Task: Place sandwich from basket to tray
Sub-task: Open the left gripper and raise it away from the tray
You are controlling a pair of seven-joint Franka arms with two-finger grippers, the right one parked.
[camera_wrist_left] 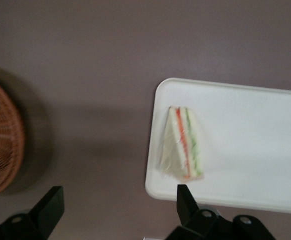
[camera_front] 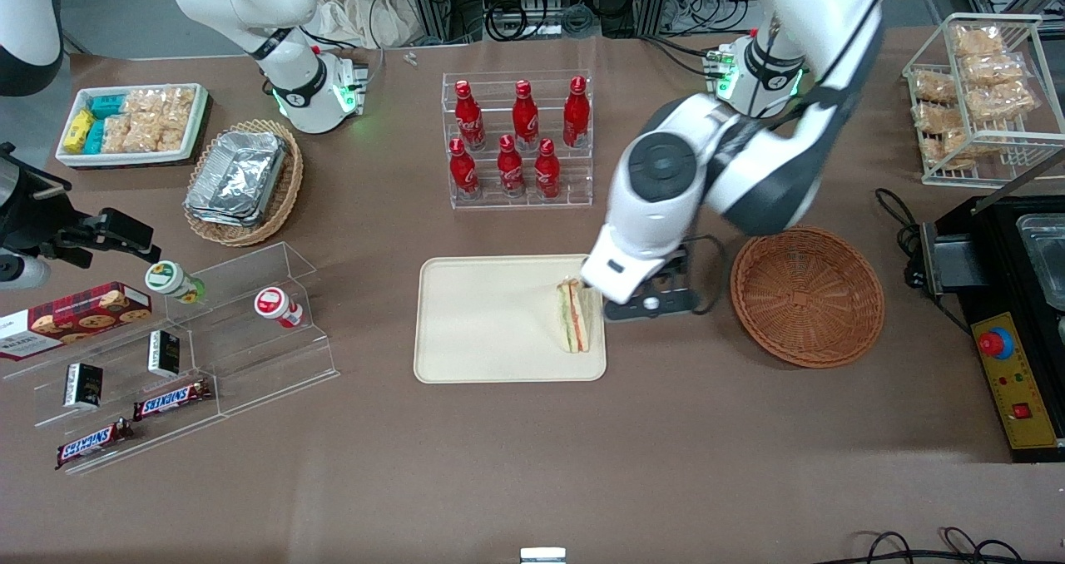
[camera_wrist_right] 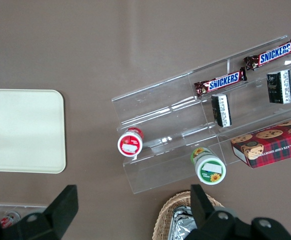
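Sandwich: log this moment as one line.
sandwich: on tray | basket: empty | gripper: above table beside tray, fingers open

We see the sandwich [camera_front: 573, 316] lying on the tray [camera_front: 491, 319]. Our gripper [camera_front: 645, 298] hangs between it and the basket [camera_front: 807, 294].

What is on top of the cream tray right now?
One clear-wrapped triangular sandwich lies on the flat cream-beige plastic tray, near its edge toward the round reddish-brown wicker basket. The open end effector hovers above; the arm hides that tray corner in the front view.
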